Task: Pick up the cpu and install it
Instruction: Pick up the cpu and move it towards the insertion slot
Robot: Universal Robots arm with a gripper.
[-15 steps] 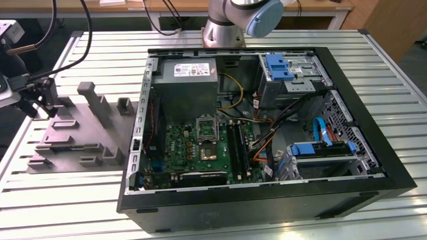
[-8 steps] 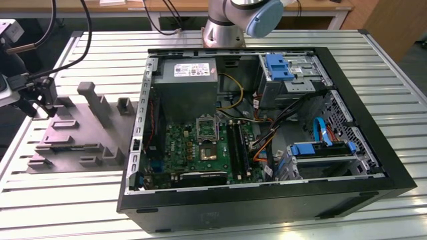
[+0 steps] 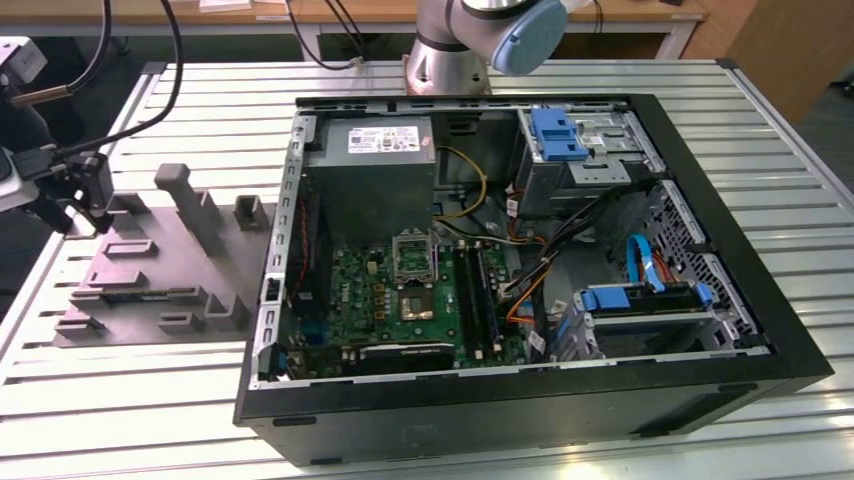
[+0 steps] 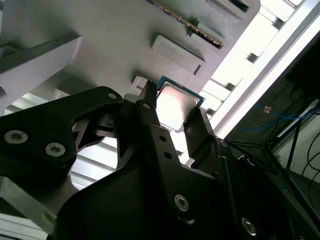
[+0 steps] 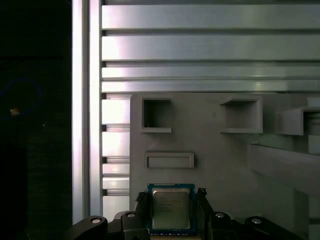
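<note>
While the black gripper (image 5: 173, 196) clamps the silvery-grey square cpu (image 5: 170, 210) by opposite edges (over grey plastic tray (image 5: 225, 165)), it's prob. light, stiff, fragile.

Your silver-grey robot arm (image 3: 461, 45), with a blue cap on its joint, rises at the far side of the scene in the exterior view. Its working end sits well off toward the exterior view's left, and there your black two-fingered tool (image 3: 74, 205) hangs low, pointing downward from the pale grey wrist (image 3: 11, 190). In both wrist views you see the two black fingers (image 4: 155, 125) (image 5: 202, 202) drawn in, one pressing each opposite edge of the small flat square cpu (image 4: 175, 102) (image 5: 171, 207) with its silvery-grey metal top. The chip sits level between the fingertips, metal face toward the wrist.
</note>
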